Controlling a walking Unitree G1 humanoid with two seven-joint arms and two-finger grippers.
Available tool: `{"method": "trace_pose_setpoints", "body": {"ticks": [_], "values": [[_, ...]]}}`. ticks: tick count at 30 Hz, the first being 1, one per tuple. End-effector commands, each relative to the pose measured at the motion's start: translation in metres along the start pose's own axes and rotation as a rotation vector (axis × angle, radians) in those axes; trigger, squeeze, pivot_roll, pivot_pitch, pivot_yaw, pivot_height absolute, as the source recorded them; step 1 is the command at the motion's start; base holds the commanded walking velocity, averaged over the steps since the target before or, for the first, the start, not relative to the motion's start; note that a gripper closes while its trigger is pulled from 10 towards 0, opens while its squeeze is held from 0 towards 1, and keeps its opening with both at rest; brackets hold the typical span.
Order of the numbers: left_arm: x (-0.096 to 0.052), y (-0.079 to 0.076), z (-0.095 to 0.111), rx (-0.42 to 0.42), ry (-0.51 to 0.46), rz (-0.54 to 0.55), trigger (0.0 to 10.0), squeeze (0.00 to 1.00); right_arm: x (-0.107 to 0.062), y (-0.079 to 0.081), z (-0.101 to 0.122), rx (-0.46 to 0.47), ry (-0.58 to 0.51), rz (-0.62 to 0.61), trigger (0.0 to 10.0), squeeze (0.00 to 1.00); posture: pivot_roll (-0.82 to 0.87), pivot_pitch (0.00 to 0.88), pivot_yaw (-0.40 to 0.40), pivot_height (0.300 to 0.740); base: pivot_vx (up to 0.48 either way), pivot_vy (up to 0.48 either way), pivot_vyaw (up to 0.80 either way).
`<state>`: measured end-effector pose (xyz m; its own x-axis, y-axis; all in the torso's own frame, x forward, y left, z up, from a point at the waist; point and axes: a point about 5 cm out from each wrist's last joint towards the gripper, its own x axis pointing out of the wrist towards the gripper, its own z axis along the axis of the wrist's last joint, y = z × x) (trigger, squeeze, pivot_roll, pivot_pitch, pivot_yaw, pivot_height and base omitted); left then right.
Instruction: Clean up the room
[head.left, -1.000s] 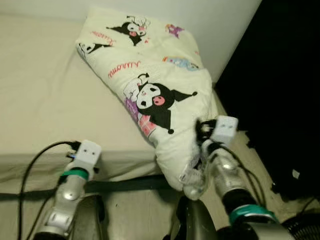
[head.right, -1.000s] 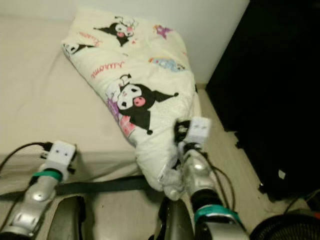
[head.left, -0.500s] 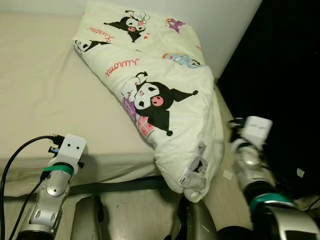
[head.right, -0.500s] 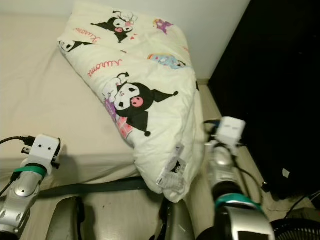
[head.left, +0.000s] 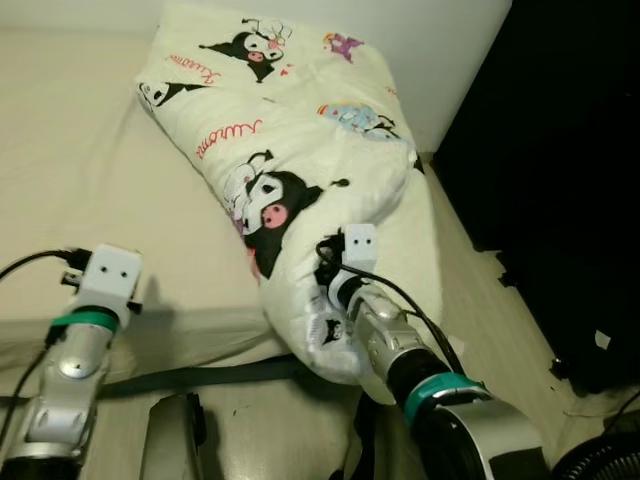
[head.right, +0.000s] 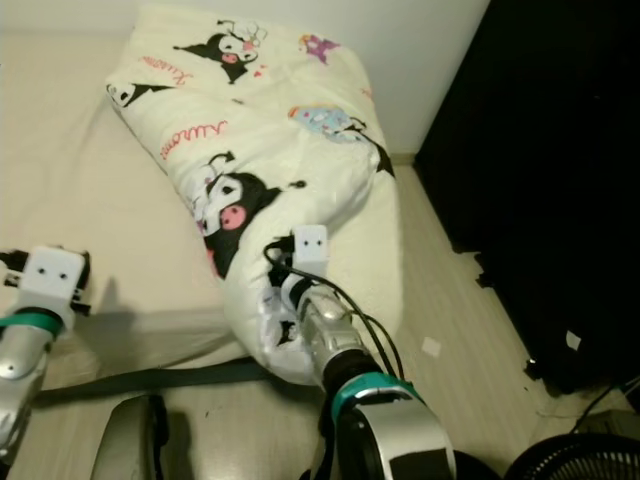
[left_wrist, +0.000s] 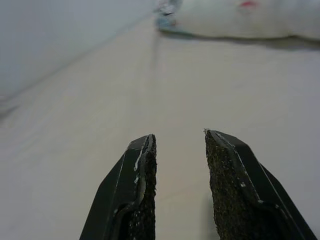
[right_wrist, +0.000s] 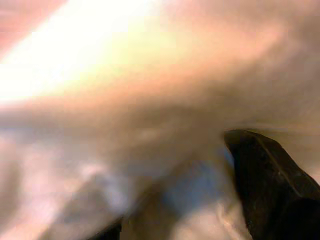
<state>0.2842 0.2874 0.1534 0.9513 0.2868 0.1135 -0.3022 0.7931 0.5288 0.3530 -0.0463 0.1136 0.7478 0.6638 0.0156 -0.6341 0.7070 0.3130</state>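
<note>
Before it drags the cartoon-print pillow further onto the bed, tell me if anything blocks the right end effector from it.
Nothing visible does. The right end effector is already pressed into the lower corner of the cartoon-print pillow, which overhangs the edge of the mattress; the wrist view shows fabric right against its fingers. The left end effector hovers open over bare sheet, apart from the pillow.

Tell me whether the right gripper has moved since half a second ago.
Yes. The right gripper was out over the floor strip beside the dark cabinet; it has swung toward the robot's left, away from the cabinet, and now presses into the pillow.

right hand (right_wrist: 200, 200) buried in blurred pillow (head.left: 300, 170), fan (head.right: 570, 462) cut off at corner
</note>
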Motion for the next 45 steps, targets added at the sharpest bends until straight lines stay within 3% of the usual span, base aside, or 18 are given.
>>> {"method": "trace_pose_setpoints", "body": {"ticks": [1, 3, 4, 6, 10, 14, 16, 19, 21, 24, 25, 29, 34, 36, 41, 42, 44, 45], "values": [[0.000, 0.023, 0.001, 0.023, -0.004, 0.051, 10.0, 0.00, -0.012, 0.029, -0.022, 0.071, 0.094, 0.358, 10.0, 0.00, 0.25, 0.098, -0.083, 0.470, 0.000, 0.000, 0.00], [0.000, 0.048, 0.006, 0.066, -0.030, 0.091, 10.0, 0.00, -0.050, 0.038, -0.033, 0.037, 0.204, 0.608, 10.0, 0.00, 0.23, 0.096, -0.085, 0.470, 0.000, 0.000, 0.00], [0.000, 0.048, 0.006, 0.066, -0.030, 0.091, 10.0, 0.00, -0.050, 0.038, -0.033, 0.037, 0.204, 0.608, 10.0, 0.00, 0.23, 0.096, -0.085, 0.470, 0.000, 0.000, 0.00], [0.003, 0.079, 0.016, 0.110, -0.064, 0.157, 10.0, 0.00, -0.089, 0.035, -0.045, 0.010, 0.343, 0.723, 10.0, 0.00, 0.22, 0.094, -0.089, 0.470, 0.000, 0.000, 0.00], [0.009, 0.102, 0.031, 0.136, -0.107, 0.212, 10.0, 0.00, -0.115, 0.031, -0.046, 0.031, 0.411, 0.791, 10.0, 0.00, 0.22, 0.090, -0.091, 0.470, 0.000, 0.000, 0.00], [0.018, 0.110, 0.049, 0.136, -0.160, 0.229, 10.0, 0.00, -0.127, 0.026, -0.030, 0.052, 0.398, 0.836, 10.0, 0.00, 0.21, 0.082, -0.097, 0.470, 0.000, 0.000, 0.00], [0.021, 0.100, 0.053, 0.120, -0.174, 0.198, 10.0, 0.00, -0.116, 0.011, -0.010, 0.066, 0.308, 0.709, 10.0, 0.00, 0.21, 0.077, -0.097, 0.470, 0.000, 0.000, 0.00], [0.019, 0.076, 0.052, 0.094, -0.180, 0.144, 10.0, 0.00, -0.083, -0.045, 0.025, -0.052, 0.080, 0.190, 10.0, 0.00, 0.20, 0.071, -0.094, 0.470, 0.000, 0.000, 0.00], [0.019, 0.072, 0.052, 0.090, -0.180, 0.137, 10.0, 0.00, -0.079, -0.054, 0.030, -0.062, 0.047, 0.101, 10.0, 0.00, 0.20, 0.071, -0.094, 0.470, 0.000, 0.000, 0.00], [0.016, 0.059, 0.051, 0.074, -0.179, 0.113, 10.0, 0.00, -0.084, -0.098, 0.055, -0.145, -0.060, -0.364, 10.0, 0.00, 0.21, 0.071, -0.095, 0.470, 0.000, 0.000, 0.00], [0.016, 0.059, 0.051, 0.074, -0.179, 0.113, 10.0, 0.00, -0.084, -0.098, 0.055, -0.145, -0.060, -0.364, 10.0, 0.00, 0.21, 0.071, -0.095, 0.470, 0.000, 0.000, 0.00], [0.014, 0.048, 0.053, 0.045, -0.180, 0.092, 10.0, 0.00, -0.100, -0.124, 0.059, -0.249, -0.060, -0.764, 10.0, 0.00, 0.22, 0.075, -0.098, 0.470, 0.000, 0.000, 0.00], [0.014, 0.044, 0.052, 0.039, -0.177, 0.088, 10.0, 0.00, -0.099, -0.123, 0.052, -0.259, -0.048, -0.839, 10.0, 0.00, 0.23, 0.076, -0.096, 0.470, 0.000, 0.000, 0.00], [0.013, 0.040, 0.051, 0.027, -0.169, 0.085, 10.0, 0.00, -0.092, -0.118, 0.032, -0.345, 0.063, -0.930, 10.0, 0.00, 0.24, 0.079, -0.102, 0.470, 0.000, 0.000, 0.00], [0.012, 0.037, 0.051, 0.020, -0.164, 0.083, 10.0, 0.00, -0.073, -0.103, 0.018, -0.345, 0.084, -0.858, 10.0, 0.00, 0.24, 0.079, -0.102, 0.470, 0.000, 0.000, 0.00], [0.012, 0.036, 0.050, 0.019, -0.164, 0.082, 10.0, 0.00, -0.063, -0.093, 0.012, -0.331, 0.087, -0.798, 10.0, 0.00, 0.24, 0.079, -0.102, 0.470, 0.000, 0.000, 0.00], [0.014, 0.034, 0.053, 0.004, -0.167, 0.085, 10.0, 0.00, -0.028, -0.050, -0.007, -0.246, 0.079, -0.621, 10.0, 0.00, 0.24, 0.084, -0.105, 0.470, 0.000, 0.000, 0.00], [0.014, 0.034, 0.053, 0.004, -0.167, 0.085, 10.0, 0.00, -0.028, -0.050, -0.007, -0.246, 0.079, -0.621, 10.0, 0.00, 0.24, 0.084, -0.105, 0.470, 0.000, 0.000, 0.00]]}}
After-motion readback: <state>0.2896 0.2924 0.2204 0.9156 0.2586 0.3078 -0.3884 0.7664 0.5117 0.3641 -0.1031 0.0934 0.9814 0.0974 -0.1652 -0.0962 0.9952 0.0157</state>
